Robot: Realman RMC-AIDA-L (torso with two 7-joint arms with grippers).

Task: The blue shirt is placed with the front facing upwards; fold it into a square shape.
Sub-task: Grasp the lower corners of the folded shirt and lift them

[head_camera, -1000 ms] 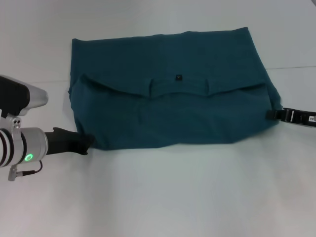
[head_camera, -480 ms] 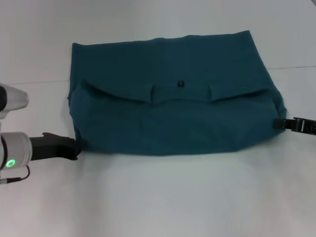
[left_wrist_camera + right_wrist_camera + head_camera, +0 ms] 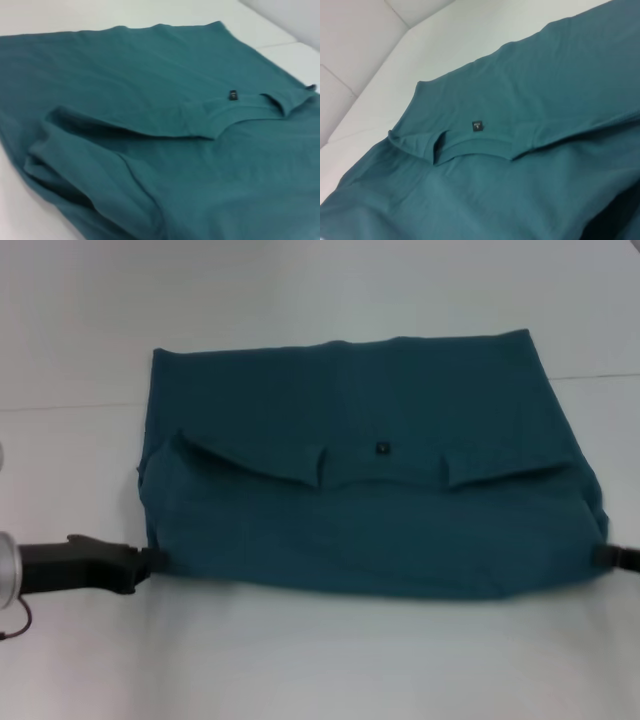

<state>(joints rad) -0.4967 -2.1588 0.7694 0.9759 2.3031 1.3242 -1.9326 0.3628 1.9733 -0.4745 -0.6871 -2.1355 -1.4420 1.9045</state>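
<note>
The blue shirt [image 3: 370, 530] lies on the white table as a wide folded rectangle. Its collar edge is folded over the middle, and a small dark tag [image 3: 381, 448] shows there. No print shows on it. My left gripper [image 3: 140, 562] is shut on the shirt's near left corner, low at the table. My right gripper [image 3: 605, 555] holds the near right corner, mostly cut off by the picture's edge. The left wrist view shows the shirt [image 3: 150, 100] and its tag [image 3: 232, 94] up close. The right wrist view shows the shirt [image 3: 530, 165] and its tag [image 3: 477, 125] too.
The white table [image 3: 300, 660] runs bare in front of the shirt and on both sides. A thin seam in the table surface [image 3: 70, 405] crosses behind the shirt's left side.
Both grippers have drawn back toward me and outward. The shirt has slid nearer with them, and its near edge has stretched wider.
</note>
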